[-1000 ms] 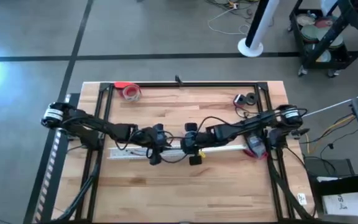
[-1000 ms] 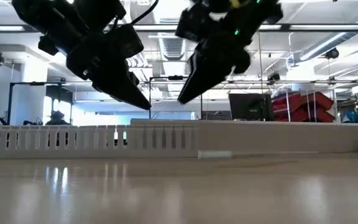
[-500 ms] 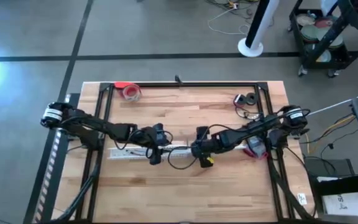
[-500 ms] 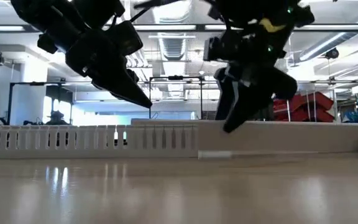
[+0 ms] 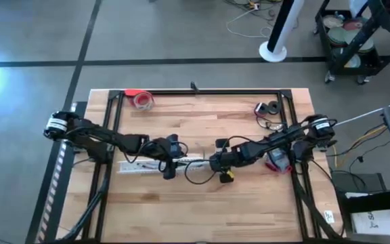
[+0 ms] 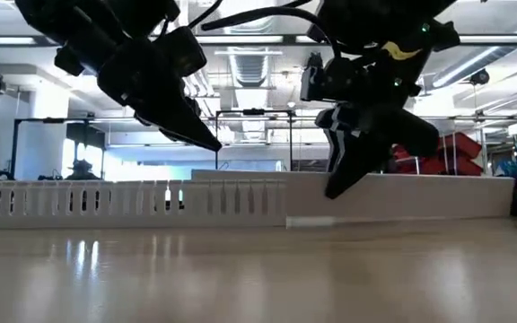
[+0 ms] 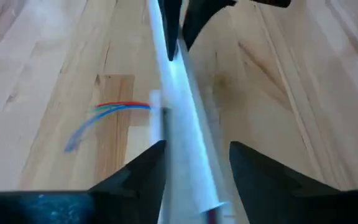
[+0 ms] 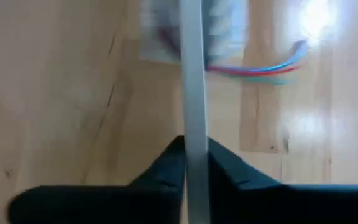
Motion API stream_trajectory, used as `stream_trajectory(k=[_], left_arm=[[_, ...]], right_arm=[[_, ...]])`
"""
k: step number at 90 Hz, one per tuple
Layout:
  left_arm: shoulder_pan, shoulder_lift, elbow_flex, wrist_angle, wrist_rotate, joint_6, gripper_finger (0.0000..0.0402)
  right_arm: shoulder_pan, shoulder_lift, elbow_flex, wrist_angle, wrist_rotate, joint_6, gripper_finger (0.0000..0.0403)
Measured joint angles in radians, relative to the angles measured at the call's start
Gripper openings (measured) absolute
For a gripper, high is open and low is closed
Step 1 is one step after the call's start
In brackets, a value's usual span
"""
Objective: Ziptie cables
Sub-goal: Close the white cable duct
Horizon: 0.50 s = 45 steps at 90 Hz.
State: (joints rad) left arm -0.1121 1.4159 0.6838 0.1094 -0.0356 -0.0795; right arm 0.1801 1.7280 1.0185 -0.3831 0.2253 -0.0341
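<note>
Right end effector (image 8: pixel 194 165) now lower, clamped on white strip (image 8: pixel 191 74); left end effector (image 7: pixel 194 165) apart.

Light wooden table (image 5: pixel 202 210), long white slotted strip (image 5: pixel 137 165), thin coloured cables (image 7: pixel 107 111), red tape roll (image 5: pixel 143 100), small dark rolls (image 5: pixel 269 108)

From above, you cannot make out the cables (image 5: pixel 141 163): they are too thin against the worktop (image 5: pixel 202 203), and the left gripper (image 5: pixel 168 169) and right gripper (image 5: pixel 221 171) cover the middle of the white slotted strip (image 5: pixel 131 167). In your left wrist view the wires (image 7: pixel 104 115) are blurred, and their inner end vanishes behind the white strip (image 7: pixel 182 155); the strip's near end is cut off by the picture's edge. In the right wrist view the wires (image 8: pixel 260 67) smear into streaks, and the strip (image 8: pixel 192 93) hides where the fingers (image 8: pixel 160 174) meet.
</note>
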Motion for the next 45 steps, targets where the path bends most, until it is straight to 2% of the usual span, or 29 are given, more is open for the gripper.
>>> stream_trajectory(k=[11,26,37,45], left_arm=[[-0.037,-0.042,0.067,-0.146,-0.014,0.035,0.0177],[-0.119,-0.081,0.147,-0.312,-0.144,0.088,0.0185],[-0.166,-0.091,0.182,-0.361,-0.252,0.144,0.0191],[-0.183,-0.089,0.196,-0.366,-0.31,0.214,0.0203]], right_arm=[[-0.006,-0.061,0.037,-0.045,-0.036,0.02,0.0014],[-0.048,-0.175,0.042,-0.078,-0.074,-0.005,0.0008],[-0.12,-0.243,0.042,-0.107,-0.206,0.028,0.0006],[-0.179,-0.255,0.041,-0.115,-0.364,0.082,0.0006]])
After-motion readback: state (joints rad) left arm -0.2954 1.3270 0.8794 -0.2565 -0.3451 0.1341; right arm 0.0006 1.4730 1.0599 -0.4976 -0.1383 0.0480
